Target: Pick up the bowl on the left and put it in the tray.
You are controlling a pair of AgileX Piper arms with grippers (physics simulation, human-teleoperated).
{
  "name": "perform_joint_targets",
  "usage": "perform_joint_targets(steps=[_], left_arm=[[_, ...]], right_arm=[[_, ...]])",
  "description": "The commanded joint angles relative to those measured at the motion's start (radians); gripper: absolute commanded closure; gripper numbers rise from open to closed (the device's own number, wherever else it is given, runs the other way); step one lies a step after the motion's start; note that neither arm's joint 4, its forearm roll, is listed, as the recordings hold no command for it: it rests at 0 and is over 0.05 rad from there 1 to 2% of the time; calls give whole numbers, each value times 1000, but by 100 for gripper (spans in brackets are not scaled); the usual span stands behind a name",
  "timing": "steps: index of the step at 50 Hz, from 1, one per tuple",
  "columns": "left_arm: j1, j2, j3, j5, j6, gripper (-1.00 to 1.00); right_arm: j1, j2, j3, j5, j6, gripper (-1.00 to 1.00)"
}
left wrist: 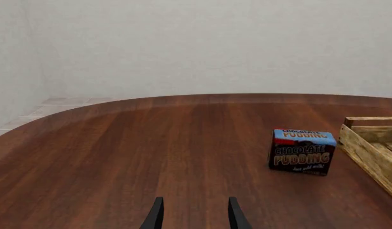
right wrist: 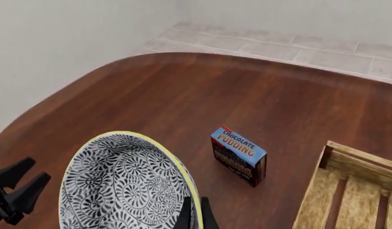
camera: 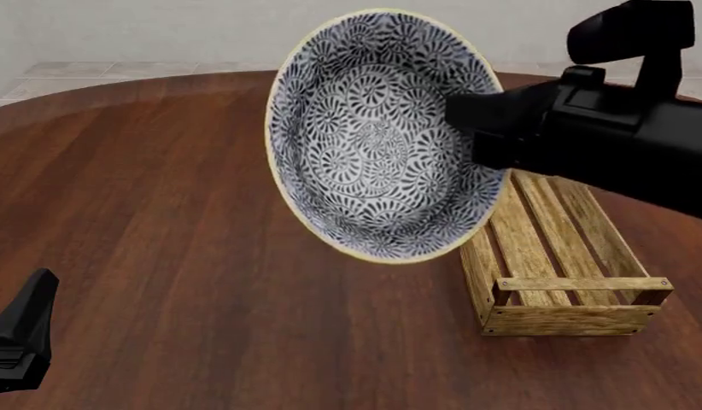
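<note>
The bowl [camera: 374, 137], white with a dense dark-blue floral pattern and a pale yellow rim, hangs tilted high above the table, its inside facing the front camera. My right gripper [camera: 462, 117] is shut on its right rim; the right wrist view shows the fingertips [right wrist: 194, 212] pinching the rim of the bowl [right wrist: 126, 186]. The light-wood slatted tray [camera: 579, 284] lies on the table below and right of the bowl. My left gripper [camera: 20, 342] sits low at the front left, open, with nothing between its fingers [left wrist: 155, 215].
A chocolate pudding box [left wrist: 302, 151] stands on the table just beside the tray's [left wrist: 374, 143] far end, also seen as the pudding box [right wrist: 239, 155] in the right wrist view. The bowl hides it in the front view. The dark wooden table curves away at the back.
</note>
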Motion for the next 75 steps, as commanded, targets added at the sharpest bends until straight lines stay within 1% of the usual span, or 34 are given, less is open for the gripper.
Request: perform_joint_targets(steps=[1, 10, 23, 28, 32, 38, 45, 48, 50, 51, 52, 53, 54, 56, 57, 59, 60, 63, 64, 65, 66, 68, 73, 75], left_arm=[[0, 0, 0, 0, 0, -100], [0, 0, 0, 0, 0, -100], [0, 0, 0, 0, 0, -100], [0, 0, 0, 0, 0, -100], [0, 0, 0, 0, 0, -100], [0, 0, 0, 0, 0, -100], [0, 0, 0, 0, 0, -100], [0, 0, 0, 0, 0, -100], [0, 0, 0, 0, 0, -100], [0, 0, 0, 0, 0, -100], [0, 0, 0, 0, 0, -100], [0, 0, 0, 0, 0, -100], [0, 0, 0, 0, 0, -100], [0, 0, 0, 0, 0, -100], [0, 0, 0, 0, 0, -100], [0, 0, 0, 0, 0, -100], [0, 0, 0, 0, 0, -100], [0, 0, 0, 0, 0, -100], [0, 0, 0, 0, 0, -100], [0, 0, 0, 0, 0, -100], [0, 0, 0, 0, 0, -100], [0, 0, 0, 0, 0, -100], [0, 0, 0, 0, 0, -100], [0, 0, 0, 0, 0, -100]], right_arm=[[-15, -49, -3, 17, 8, 100], [-32, -68, -5, 27, 8, 100], [-60, -99, -5, 35, 27, 100], [-71, -129, 4, 40, 43, 100], [-80, -147, 8, 45, 44, 100], [-96, -165, 24, 39, 66, 100], [-113, -178, 40, 32, 79, 100], [-127, -183, 51, 27, 93, 100], [-146, -179, 62, 20, 113, 100], [-146, -179, 62, 19, 113, 100], [-153, -181, 73, 9, 130, 100], [-153, -181, 73, 9, 130, 100], [-170, -182, 87, -3, 165, 100], [-174, -184, 92, -7, 158, 100], [-196, -185, 101, -17, 175, 100], [-199, -187, 111, -27, 187, 100], [-219, -185, 121, -38, 211, 100], [-214, -194, 127, -42, 215, 100], [-241, -204, 131, -49, 221, 100], [-267, -174, 121, -33, 208, 100], [-245, -195, 131, -43, 221, 100], [-260, -189, 137, -49, 229, 100], [-262, -198, 147, -57, 235, 100], [-271, -200, 152, -63, 247, 100]])
